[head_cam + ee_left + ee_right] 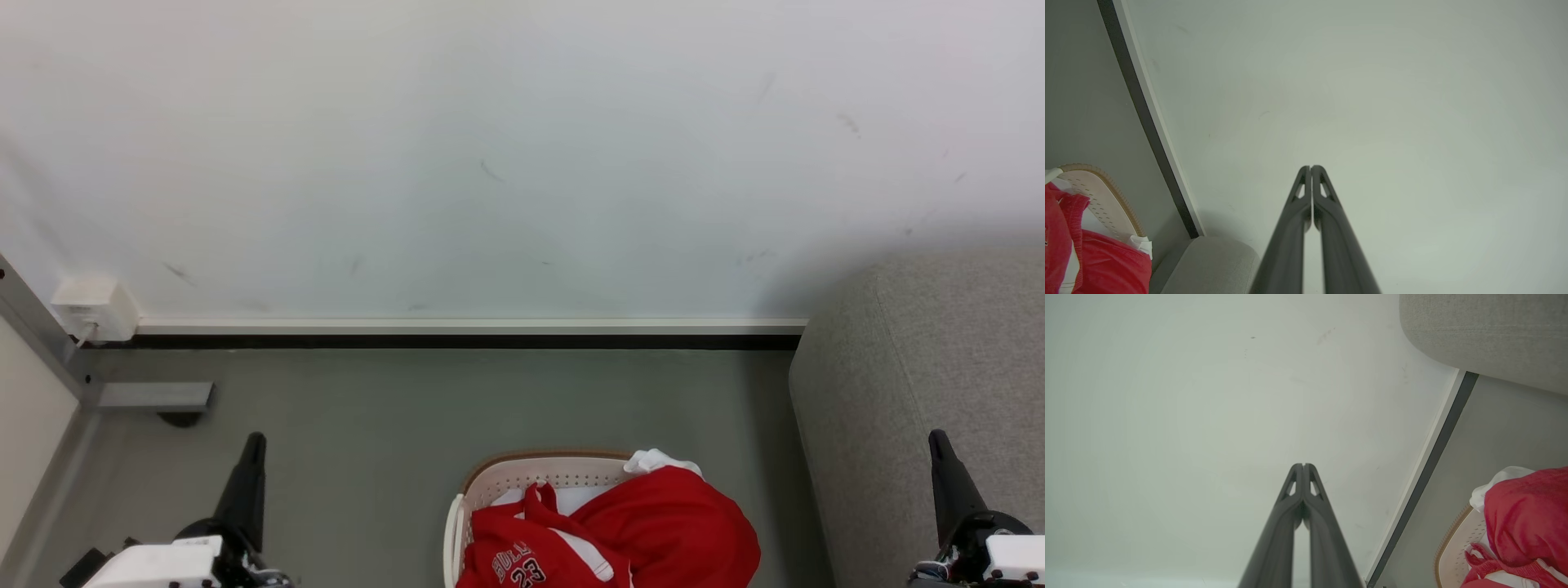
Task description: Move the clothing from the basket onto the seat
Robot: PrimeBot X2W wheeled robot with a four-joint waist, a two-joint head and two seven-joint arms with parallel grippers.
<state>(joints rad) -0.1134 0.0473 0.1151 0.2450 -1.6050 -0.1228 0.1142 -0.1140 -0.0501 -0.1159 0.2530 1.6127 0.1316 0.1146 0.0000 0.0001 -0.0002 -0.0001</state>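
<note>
Heap of bright red soft garments (669, 523), one a jersey lettered "BULLS 23" in white, lying in the oval white perforated plastic laundry basket (522, 474) with a brown rim band. The heap covers the basket's right side. Small white cloth piece (655, 461) at the heap's far edge, by the rim. Basket stands on the grey floor (367, 425), near the large light grey fabric sofa (914, 384) on the robot's right. White wall (490, 163) behind.

Left gripper (1311, 168): fingertips pressed together, clenched on nothing, held up off the floor. Right gripper (1303, 465): the same. One on each side of the basket, both apart from it.
</note>
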